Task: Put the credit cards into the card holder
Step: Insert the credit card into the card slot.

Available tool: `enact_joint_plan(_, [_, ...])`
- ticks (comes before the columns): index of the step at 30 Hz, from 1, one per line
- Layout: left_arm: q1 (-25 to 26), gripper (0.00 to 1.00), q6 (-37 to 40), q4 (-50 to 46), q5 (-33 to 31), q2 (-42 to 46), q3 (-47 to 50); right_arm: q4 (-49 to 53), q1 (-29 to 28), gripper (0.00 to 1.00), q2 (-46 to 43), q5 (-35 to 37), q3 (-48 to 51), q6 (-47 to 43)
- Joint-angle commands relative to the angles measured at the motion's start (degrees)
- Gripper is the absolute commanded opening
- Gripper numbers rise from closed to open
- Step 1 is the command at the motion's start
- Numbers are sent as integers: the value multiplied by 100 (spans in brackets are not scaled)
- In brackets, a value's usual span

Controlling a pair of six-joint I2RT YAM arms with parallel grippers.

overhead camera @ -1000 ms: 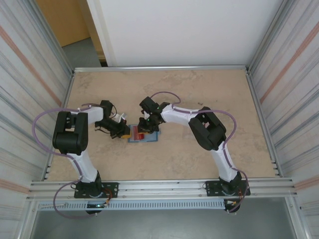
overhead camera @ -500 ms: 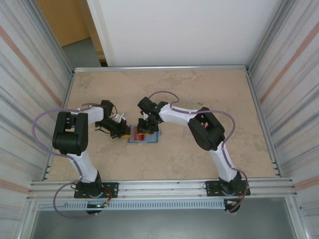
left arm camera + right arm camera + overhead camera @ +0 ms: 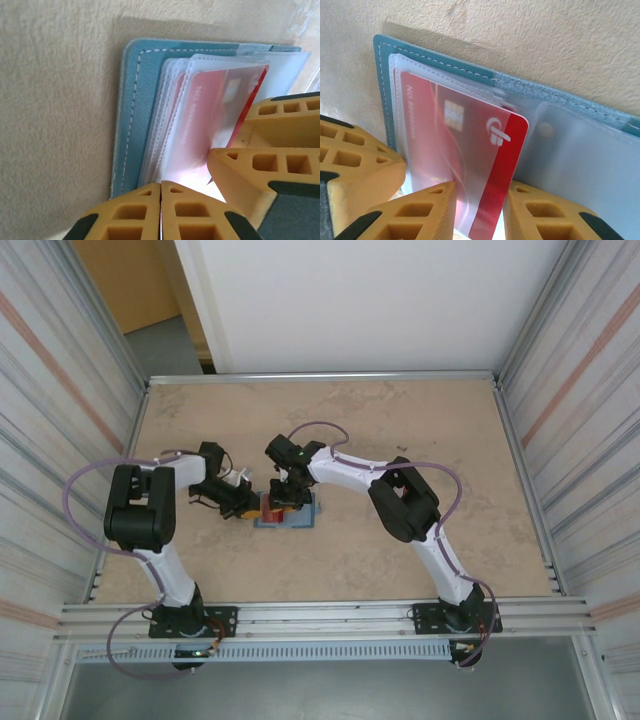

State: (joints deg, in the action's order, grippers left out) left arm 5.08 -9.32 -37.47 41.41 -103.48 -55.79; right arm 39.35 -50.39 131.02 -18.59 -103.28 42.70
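Beige mottled counter (image 3: 400,430). Teal-blue stitched folding card holder (image 3: 382,65) lies open at mid-counter, between both arms. Red chip card with white logo (image 3: 470,145) sits mostly inside a clear sleeve (image 3: 175,80). Left gripper (image 3: 160,187) jaws pressed together at the sleeve edge. Right gripper (image 3: 480,190) jaws part-spread over the card's near end, contact unclear.

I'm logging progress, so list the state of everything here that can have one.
card holder: open, lying flat on the table.
red card: partly inside a clear sleeve, one end sticking out.
left gripper: fingers shut, at the card holder's edge.
right gripper: fingers apart, around the red card's protruding end.
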Motion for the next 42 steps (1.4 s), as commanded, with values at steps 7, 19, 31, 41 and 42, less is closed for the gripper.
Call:
enact_joint_plan(7, [-266, 9, -18, -67, -148, 139, 53, 241, 125, 33, -441, 110, 430, -289])
enact_joint_plan(19, [27, 9, -57, 64, -107, -157, 164, 64, 243, 3, -560, -17, 665, -271])
enact_joint_plan(31, [133, 9, -80, 44, -97, -204, 141, -67, 203, 6, -586, -188, 674, -266])
enact_joint_plan(41, [133, 7, 27, -26, -197, 233, 156, -8, 444, 3, -1068, -220, 1049, -446])
enact_joint_plan(42, [142, 6, 20, -15, -167, 263, 166, -14, 442, 2, -1012, -218, 1047, -447])
